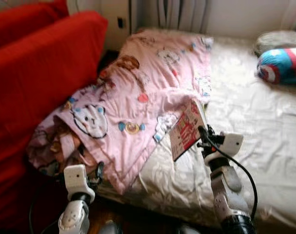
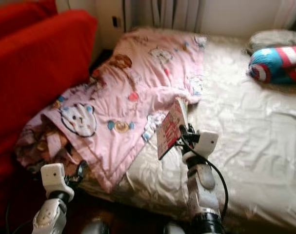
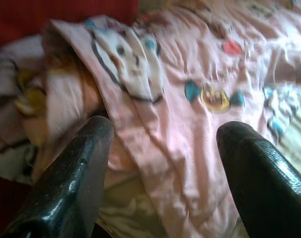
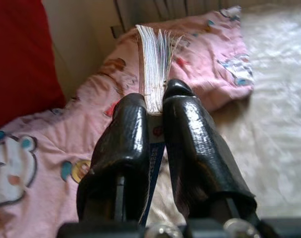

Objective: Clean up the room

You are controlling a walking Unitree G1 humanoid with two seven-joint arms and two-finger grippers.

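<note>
A thin red-and-white book [image 1: 186,130] is lifted above the bed, tilted, with my right gripper [image 1: 202,132] shut on its lower edge. In the right wrist view its page edges [image 4: 156,64] fan out above the two black fingers [image 4: 125,134]. A crumpled pink cartoon blanket [image 1: 138,97] covers the left half of the bed and hangs over its near corner. My left gripper [image 1: 98,174] is low by that corner, open; in the left wrist view its fingers [image 3: 76,173] stand wide apart in front of the blanket [image 3: 180,99].
The bed has a cream sheet [image 1: 255,126]. A blue, red and white cushion [image 1: 283,64] and a grey pillow [image 1: 279,40] lie at its far right. A red sofa [image 1: 35,78] stands close on the left. Curtains and a wall are behind.
</note>
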